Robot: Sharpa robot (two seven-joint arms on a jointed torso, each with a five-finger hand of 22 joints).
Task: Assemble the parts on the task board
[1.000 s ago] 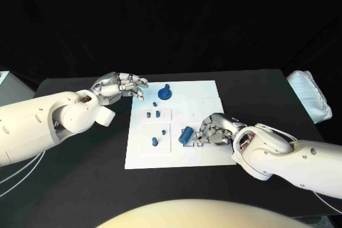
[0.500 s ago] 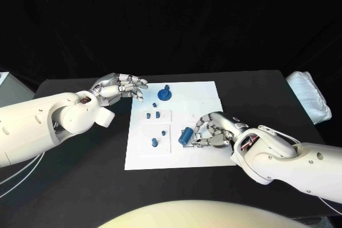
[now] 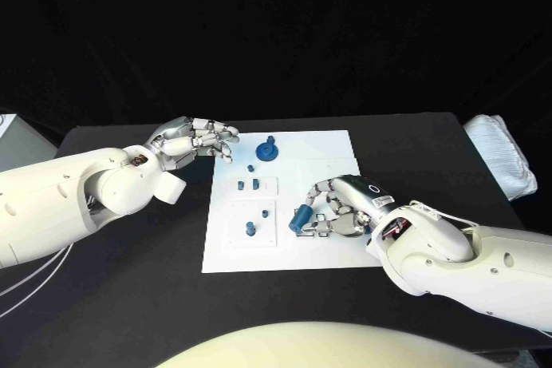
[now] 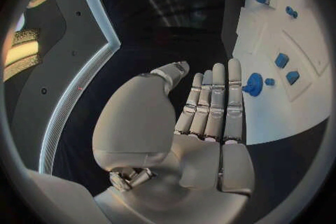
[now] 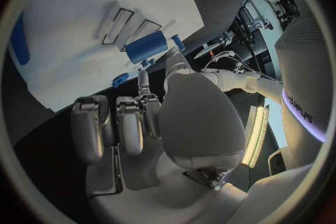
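The right hand (image 3: 340,208) is touching a blue cylinder part (image 3: 300,218) on the task board (image 3: 333,148)'s near-right area; the left hand (image 3: 190,139), empty with fingers apart, is hovering at its far-left corner. Several parts seem seated; this one looks unplaced.

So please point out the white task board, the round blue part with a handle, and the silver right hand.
white task board (image 3: 328,156), head view, bare far right area.
round blue part with a handle (image 3: 267,152), head view, its disc.
silver right hand (image 3: 341,206), head view, middle of hand.

White cloth bundle (image 3: 504,154) lies at black table's (image 3: 138,256) right edge
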